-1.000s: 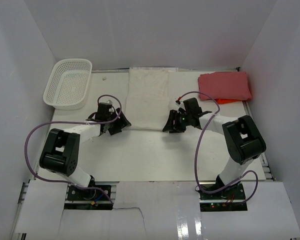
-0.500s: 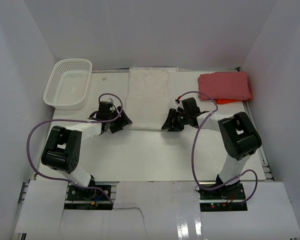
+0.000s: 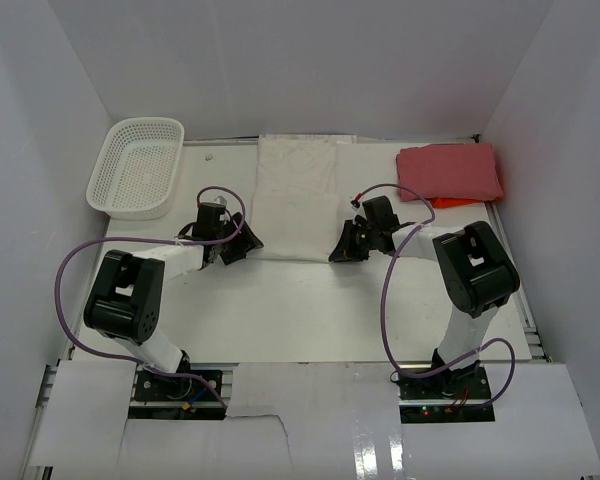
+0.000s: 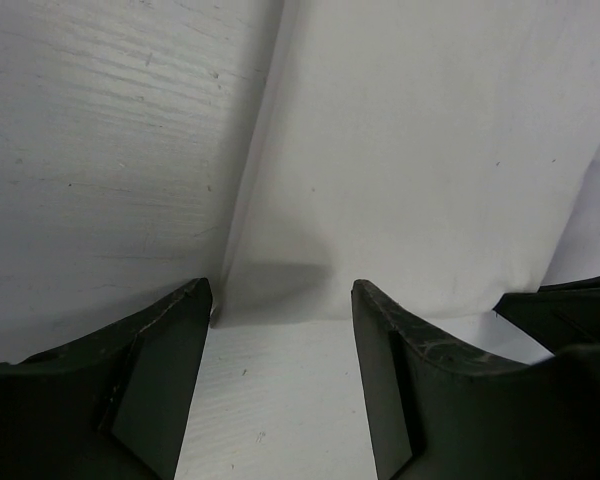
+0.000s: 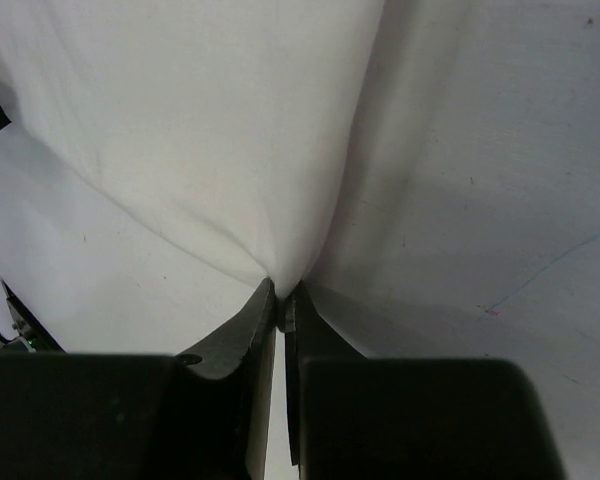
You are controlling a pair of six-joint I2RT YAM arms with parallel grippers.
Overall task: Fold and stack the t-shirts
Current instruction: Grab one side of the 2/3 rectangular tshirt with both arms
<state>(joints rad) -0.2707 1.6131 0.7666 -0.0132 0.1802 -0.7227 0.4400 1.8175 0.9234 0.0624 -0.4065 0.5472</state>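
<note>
The cream-white t-shirt (image 3: 295,195) lies as a long folded strip in the middle of the table. My right gripper (image 3: 342,248) is at its near right corner, and in the right wrist view the gripper (image 5: 280,296) is shut on a pinch of the white cloth (image 5: 200,130). My left gripper (image 3: 248,240) sits low at the near left corner. It is open in the left wrist view (image 4: 280,288), with the cloth's (image 4: 410,150) near edge lying just at the fingertips and nothing gripped. The red t-shirt (image 3: 450,172) lies folded at the back right.
A white mesh basket (image 3: 137,166) stands at the back left beside the left wall. White walls close in the table on three sides. Purple cables loop over both arms. Bare table (image 3: 290,305) lies between the shirt and the arm bases.
My right gripper has closed on the white shirt's near right corner. The left gripper has edged toward the near left corner, its jaws a little narrower but still open.
</note>
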